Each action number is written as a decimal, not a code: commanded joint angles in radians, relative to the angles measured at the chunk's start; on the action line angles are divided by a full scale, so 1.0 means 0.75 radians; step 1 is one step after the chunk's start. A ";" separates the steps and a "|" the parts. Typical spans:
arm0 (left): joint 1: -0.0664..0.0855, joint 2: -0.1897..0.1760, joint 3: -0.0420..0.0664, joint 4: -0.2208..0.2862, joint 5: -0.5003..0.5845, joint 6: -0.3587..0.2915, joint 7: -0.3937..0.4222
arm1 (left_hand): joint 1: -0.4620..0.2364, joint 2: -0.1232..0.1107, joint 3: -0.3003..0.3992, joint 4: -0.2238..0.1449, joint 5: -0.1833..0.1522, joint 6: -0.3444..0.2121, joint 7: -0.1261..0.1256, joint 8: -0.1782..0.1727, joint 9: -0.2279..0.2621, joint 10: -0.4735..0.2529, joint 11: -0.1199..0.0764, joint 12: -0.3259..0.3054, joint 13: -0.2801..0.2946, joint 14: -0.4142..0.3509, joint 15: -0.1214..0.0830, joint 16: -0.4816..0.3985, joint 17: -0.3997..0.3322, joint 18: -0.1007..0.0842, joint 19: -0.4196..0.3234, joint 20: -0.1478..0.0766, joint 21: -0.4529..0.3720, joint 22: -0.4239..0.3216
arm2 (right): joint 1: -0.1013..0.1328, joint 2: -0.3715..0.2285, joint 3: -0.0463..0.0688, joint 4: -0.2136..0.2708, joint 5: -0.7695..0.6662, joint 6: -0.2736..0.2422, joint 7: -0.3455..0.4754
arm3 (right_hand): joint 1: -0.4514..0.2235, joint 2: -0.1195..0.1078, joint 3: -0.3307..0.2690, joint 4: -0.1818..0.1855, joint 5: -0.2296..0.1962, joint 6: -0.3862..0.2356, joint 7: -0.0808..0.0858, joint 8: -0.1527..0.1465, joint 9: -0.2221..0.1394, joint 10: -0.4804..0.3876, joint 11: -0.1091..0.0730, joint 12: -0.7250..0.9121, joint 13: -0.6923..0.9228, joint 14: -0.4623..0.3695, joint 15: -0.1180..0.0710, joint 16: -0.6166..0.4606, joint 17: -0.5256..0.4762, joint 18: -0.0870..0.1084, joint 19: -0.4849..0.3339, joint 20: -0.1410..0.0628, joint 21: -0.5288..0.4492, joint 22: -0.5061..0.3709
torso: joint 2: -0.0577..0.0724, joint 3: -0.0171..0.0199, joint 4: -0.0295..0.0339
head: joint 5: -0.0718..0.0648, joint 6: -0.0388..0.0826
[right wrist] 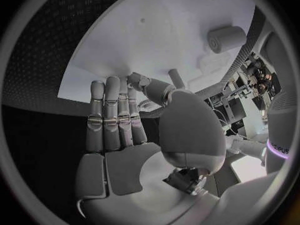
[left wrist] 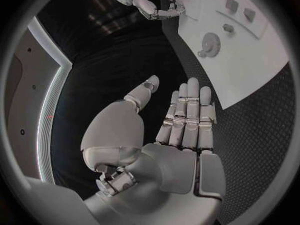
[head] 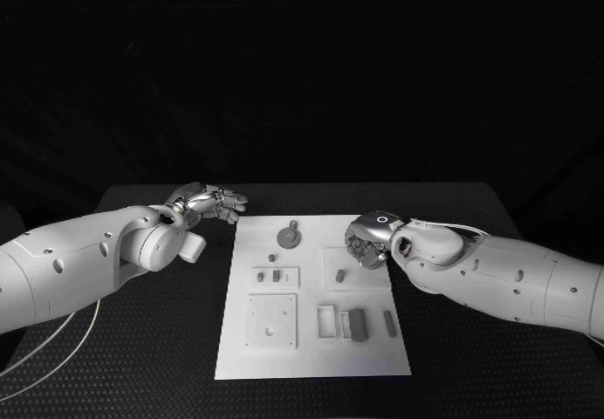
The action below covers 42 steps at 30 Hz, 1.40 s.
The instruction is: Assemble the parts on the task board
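From the head view, you have the task board [head: 313,297] lying flat in the middle of the black bench [head: 151,349], a long white plate with raised square pads on it. The parts are small grey pieces: a round gear-like part [head: 290,236] with a stem sits near the board's far end, two short pegs [head: 270,277] stand on a pad at the left, another peg [head: 339,275] stands on the pad toward the right, and darker bars [head: 356,324] lie beside a slotted frame nearer you. A flat square plate [head: 271,320] occupies the near left corner. Your left hand [head: 209,205] hangs off the board's far left corner, over bare bench. Your right hand [head: 374,239] is at the board's right edge, over the right pad, fingers curled downward.

In the left wrist view, your left hand [left wrist: 181,130] is flat and empty, fingers straight side by side, thumb apart. The board [left wrist: 250,60] lies beyond the fingertips, the gear-like part [left wrist: 209,45] on it, and the right hand [left wrist: 153,2] shows further off.

In the right wrist view, your right hand [right wrist: 119,120] has its fingers extended together and the thumb bent across toward them; you cannot tell whether anything is pinched there. The board [right wrist: 156,40] spreads beyond, with a cylindrical peg [right wrist: 225,39] standing on it.
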 commanded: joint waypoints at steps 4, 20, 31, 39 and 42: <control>0.003 0.004 0.001 -0.001 -0.005 0.020 0.007 | -0.007 0.001 -0.011 0.000 -0.006 -0.008 -0.001 0.006 -0.002 -0.007 0.006 0.003 -0.002 0.010 -0.003 -0.006 0.002 0.024 0.011 0.002 -0.009 0.002 | 0.005 0.001 0.006 -0.001 0.024 0.026 0.007 | -0.017 -0.001 0.006 0.000 0.000 0.007 -0.001 0.004 0.004 0.009 -0.003 -0.007 0.003 0.007 -0.001 0.001 0.003 0.019 0.008 -0.003 0.008 0.012 | 0.000 0.0001 -0.0009 | 0.000 -0.003; 0.003 0.004 0.001 -0.003 -0.005 0.030 0.002 | -0.008 0.001 -0.012 0.000 -0.006 -0.010 0.000 0.007 -0.003 -0.008 0.007 0.003 -0.003 0.010 -0.002 -0.009 0.005 0.024 0.012 0.003 -0.010 0.003 | 0.044 -0.030 0.028 0.039 0.080 0.119 0.041 | -0.023 0.007 0.002 -0.006 0.001 0.004 0.000 0.003 0.009 0.010 -0.003 -0.012 0.008 0.007 -0.001 -0.002 0.010 0.019 0.009 -0.005 0.009 0.014 | 0.000 -0.0004 -0.0015 | -0.001 -0.003; 0.003 0.003 0.001 -0.011 -0.005 0.026 0.003 | -0.008 0.000 -0.012 0.000 -0.006 -0.012 0.000 0.007 -0.003 -0.010 0.007 0.003 -0.004 0.010 -0.002 -0.011 0.008 0.024 0.012 0.003 -0.011 0.003 | 0.057 -0.073 0.063 0.133 0.069 0.081 0.007 | -0.027 0.011 -0.001 -0.011 0.002 0.003 0.000 0.002 0.012 0.010 -0.003 -0.016 0.011 0.007 -0.001 -0.004 0.014 0.019 0.009 -0.005 0.010 0.015 | 0.000 0.0002 -0.0025 | 0.002 -0.001; 0.003 0.006 0.001 -0.021 -0.004 0.017 0.008 | -0.008 0.000 -0.012 0.000 -0.006 -0.012 0.000 0.007 -0.003 -0.010 0.008 0.003 -0.004 0.010 -0.002 -0.012 0.008 0.024 0.012 0.003 -0.012 0.003 | 0.057 -0.058 0.070 0.244 0.040 0.057 -0.052 | -0.027 0.011 -0.001 -0.013 0.002 0.004 0.000 0.003 0.013 0.012 -0.003 -0.016 0.013 0.009 -0.002 -0.004 0.015 0.019 0.009 -0.005 0.010 0.015 | -0.001 0.0013 -0.0006 | 0.023 0.002; 0.003 0.006 0.001 -0.023 -0.004 0.012 0.009 | -0.009 0.000 -0.013 0.001 -0.006 -0.012 0.001 0.008 -0.003 -0.010 0.008 0.003 -0.005 0.010 -0.002 -0.013 0.009 0.024 0.012 0.003 -0.012 0.004 | 0.057 -0.042 0.070 0.275 0.018 0.054 -0.069 | -0.027 0.012 -0.001 -0.014 0.002 0.005 -0.001 0.003 0.014 0.012 -0.004 -0.017 0.013 0.009 -0.002 -0.004 0.016 0.019 0.010 -0.005 0.010 0.015 | 0.000 -0.0005 0.0015 | 0.029 0.005</control>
